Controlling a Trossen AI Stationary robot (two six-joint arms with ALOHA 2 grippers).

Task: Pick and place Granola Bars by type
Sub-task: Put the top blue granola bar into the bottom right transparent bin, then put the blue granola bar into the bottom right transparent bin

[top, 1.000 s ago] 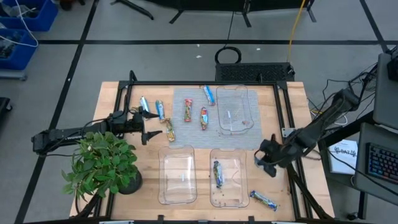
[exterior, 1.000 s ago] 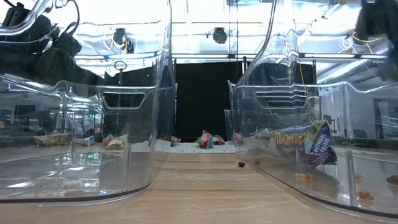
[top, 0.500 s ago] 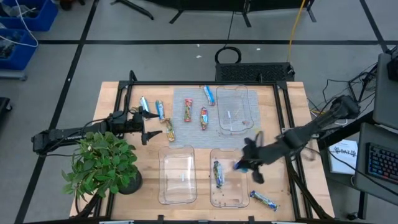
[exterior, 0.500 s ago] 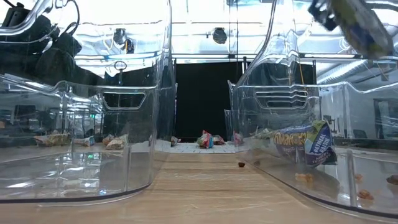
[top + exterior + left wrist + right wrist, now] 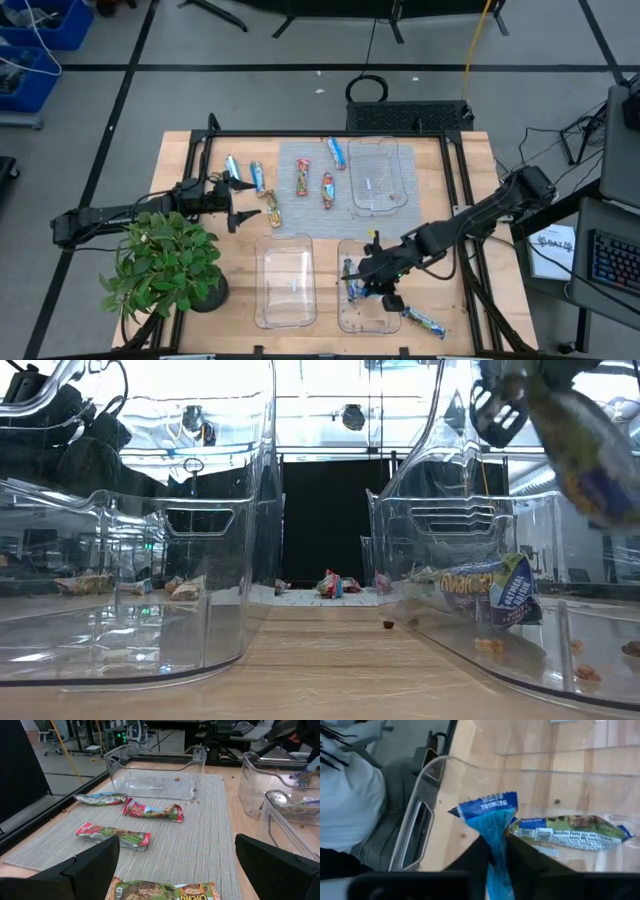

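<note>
Potted plant (image 5: 165, 262) beside clear trays (image 5: 285, 283)

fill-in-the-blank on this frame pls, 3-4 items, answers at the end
1. The right gripper holds a bar with a ____ wrapper.
2. It hangs over the front right tray, where ____ bar already lies.
3. The left gripper waits beside the ____ plant.
4. The front left tray holds ____ bars.

Missing words: blue; one; potted; no
</note>
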